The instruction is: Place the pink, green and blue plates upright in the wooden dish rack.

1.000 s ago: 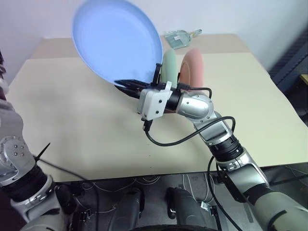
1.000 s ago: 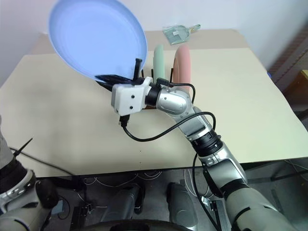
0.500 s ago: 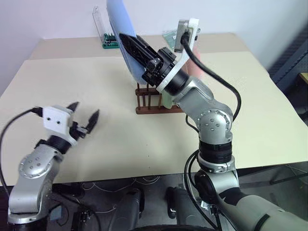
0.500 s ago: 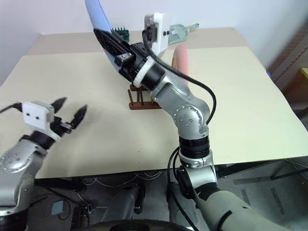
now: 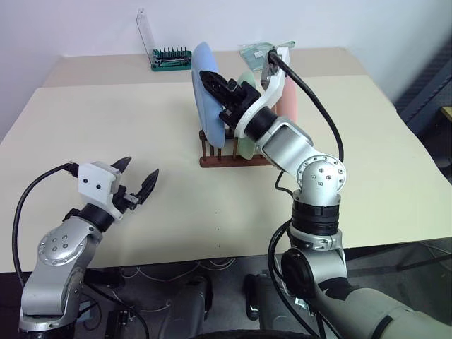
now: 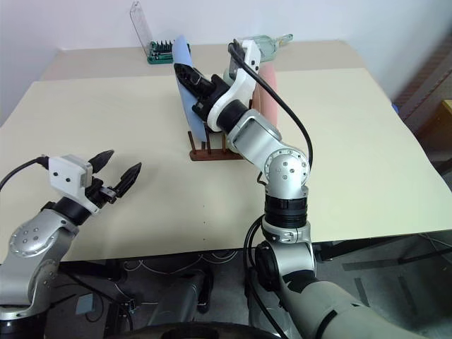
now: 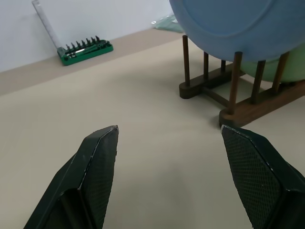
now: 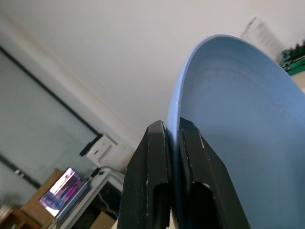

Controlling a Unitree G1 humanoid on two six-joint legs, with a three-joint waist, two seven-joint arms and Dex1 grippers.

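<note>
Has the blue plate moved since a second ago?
Yes. The blue plate, held in the right gripper, came down from above the table into the wooden dish rack, now upright.

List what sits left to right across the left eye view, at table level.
Left gripper → blue plate → green plate → pink plate.

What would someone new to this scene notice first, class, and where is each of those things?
The right end effector pinches the rim of the blue plate, which stands nearly upright at the left end of the wooden dish rack mid-table. Behind it in the rack stand the green plate and the pink plate. The left end effector hangs open and empty over the table's near left.
</note>
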